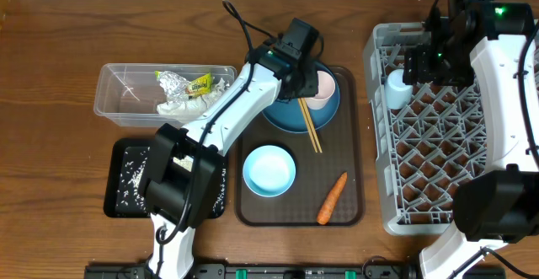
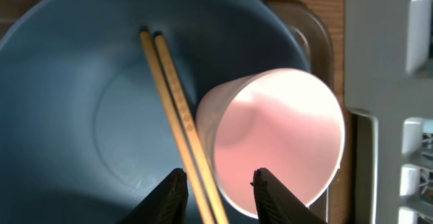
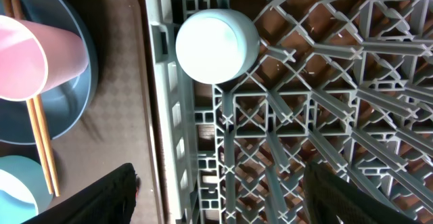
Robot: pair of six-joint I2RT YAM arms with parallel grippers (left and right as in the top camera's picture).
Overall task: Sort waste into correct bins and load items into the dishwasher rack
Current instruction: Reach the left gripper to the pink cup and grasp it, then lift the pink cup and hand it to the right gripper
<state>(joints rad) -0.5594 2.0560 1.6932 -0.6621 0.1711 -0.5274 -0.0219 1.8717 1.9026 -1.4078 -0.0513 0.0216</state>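
Dark wood tabletop [image 1: 50,102], grey rack [image 1: 376,127] at its right edge. Left gripper [image 2: 220,193] sits open around the chopsticks [image 2: 176,109] and pink cup [image 2: 277,136] rim; right gripper [image 3: 230,197] is spread wide, empty.

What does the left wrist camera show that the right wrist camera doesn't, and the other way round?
Only the left wrist view shows the left pincer, jaws apart above the chopsticks and the pink cup. Only the right wrist view shows the light blue cup standing in the dishwasher rack, the rack's lattice floor, and part of the light blue bowl. Both show that pink cup standing upright in the blue bowl, the chopsticks beside it, and the rack's edge.
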